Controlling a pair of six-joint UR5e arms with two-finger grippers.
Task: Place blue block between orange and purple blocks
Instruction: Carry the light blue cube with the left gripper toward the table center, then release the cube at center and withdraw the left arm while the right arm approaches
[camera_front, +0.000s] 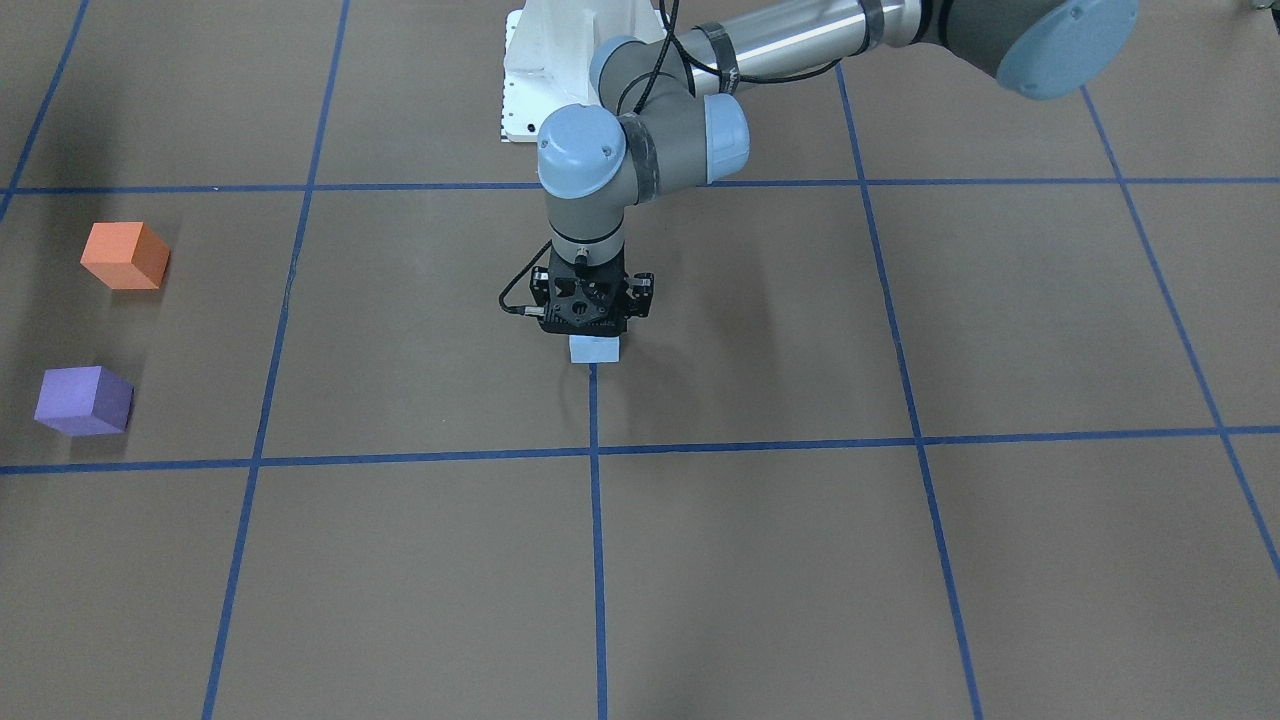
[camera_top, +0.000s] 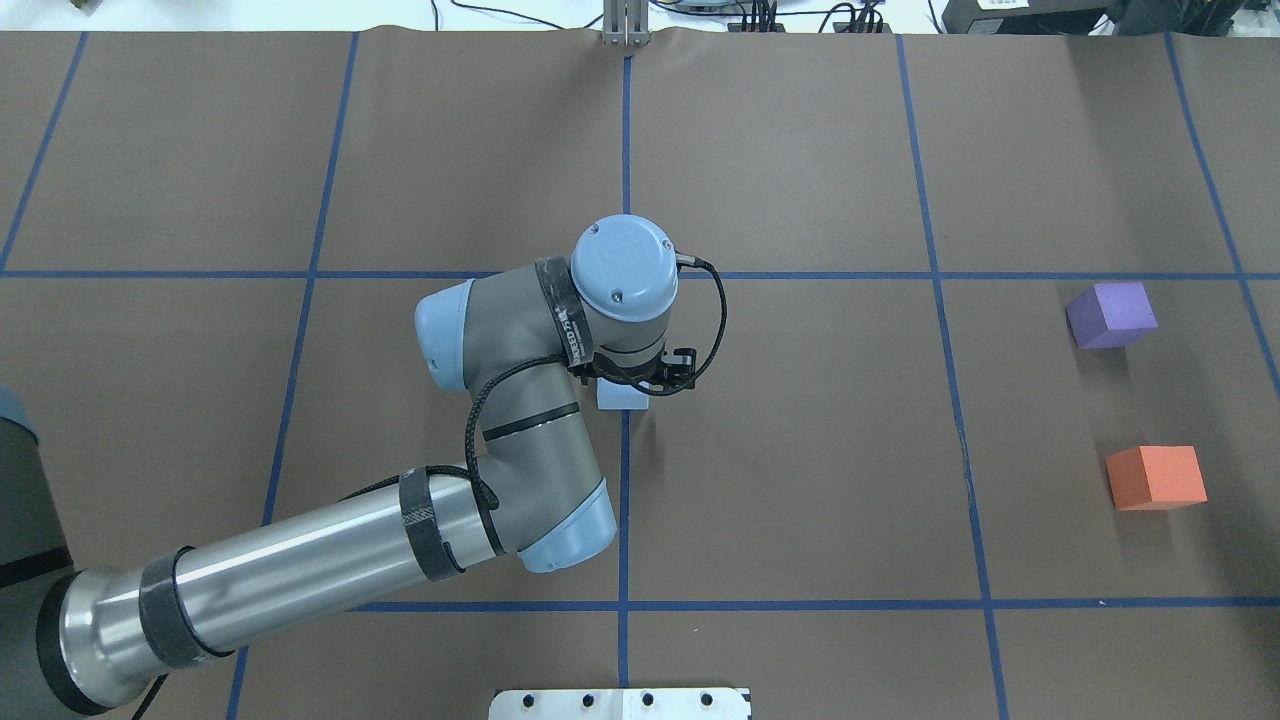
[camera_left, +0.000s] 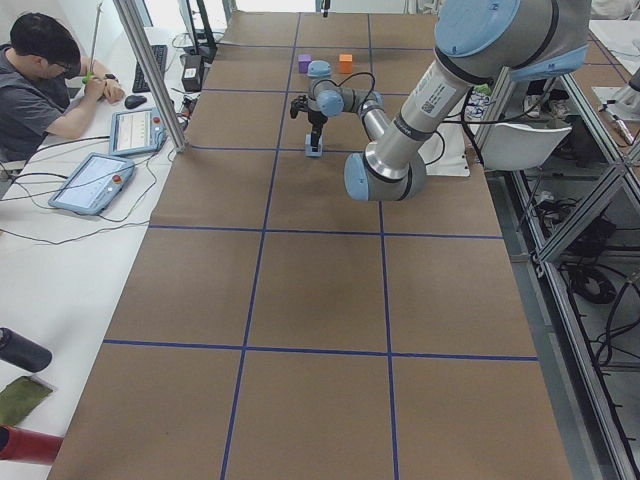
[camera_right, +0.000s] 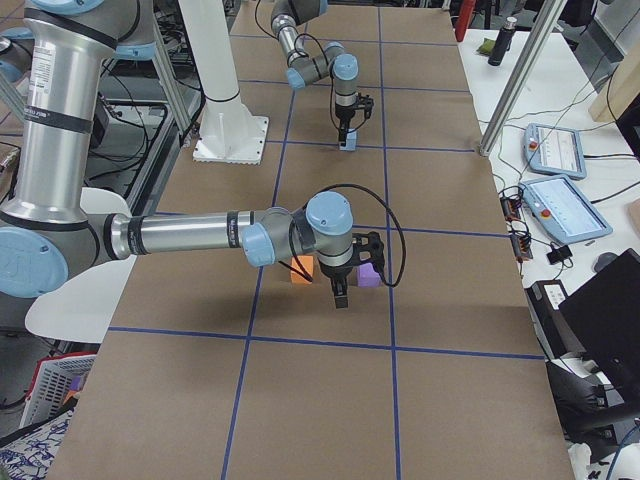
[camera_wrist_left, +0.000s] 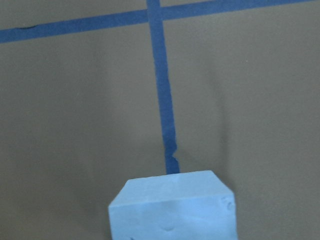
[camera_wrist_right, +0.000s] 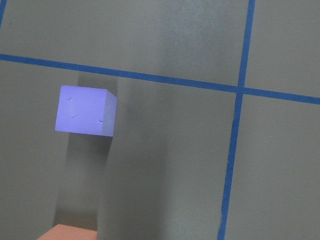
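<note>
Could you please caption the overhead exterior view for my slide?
Left gripper at light blue foam block, far from purple cube and orange cube.

- Bright, even light comes from above; the brown table (camera_top: 800, 450) looks matt.
- Faint, soft-edged shadows lie just beside the blue block (camera_front: 595, 349).
- In the left wrist view, the blue block looks slightly soft, close at the lower edge.

Seen from overhead, the centre block (camera_top: 618, 400) sits mid-table (camera_top: 800, 500) on a tape line (camera_top: 623, 500), directly beneath the left gripper (camera_front: 593, 336). Well apart toward 3 o'clock lie the far block (camera_top: 1110, 314) and, at its 6 o'clock, the near block (camera_top: 1155, 478).
</note>
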